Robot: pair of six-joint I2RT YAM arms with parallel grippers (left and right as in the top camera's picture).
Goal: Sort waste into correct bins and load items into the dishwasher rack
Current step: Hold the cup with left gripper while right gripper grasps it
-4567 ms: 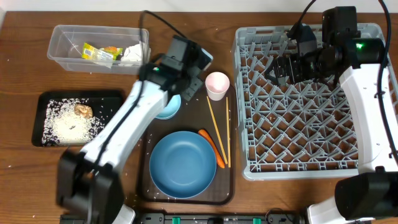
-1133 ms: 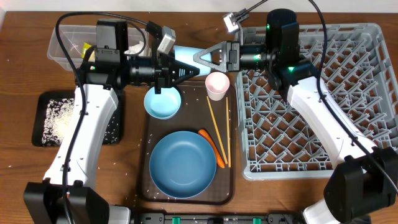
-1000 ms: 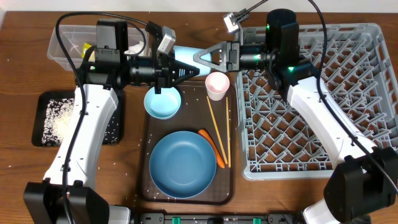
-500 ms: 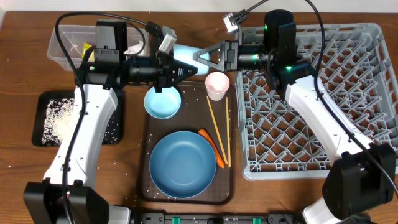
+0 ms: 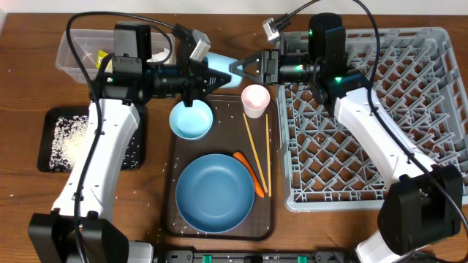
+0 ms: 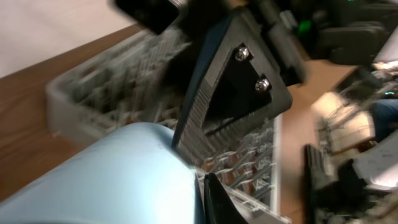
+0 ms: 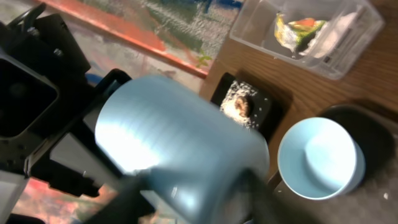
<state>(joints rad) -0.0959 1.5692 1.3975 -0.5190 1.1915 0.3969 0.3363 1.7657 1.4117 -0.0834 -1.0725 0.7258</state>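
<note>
The left hand [image 5: 221, 77] is clamped shut on the light-blue cup [image 5: 216, 62]. The right hand [image 5: 237, 67] straddles the cup's other end; I cannot tell whether it grips.

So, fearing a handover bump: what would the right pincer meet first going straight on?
The light-blue cup in the left pincer; it seems inside the right pincer, though depth is unclear.

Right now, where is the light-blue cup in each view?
Overhead: light-blue cup at top centre.
Left wrist: cup fills the lower left.
Right wrist: cup at centre.
Landmark: small light-blue bowl, below it overhead, lower right in right wrist; absent from left wrist.
</note>
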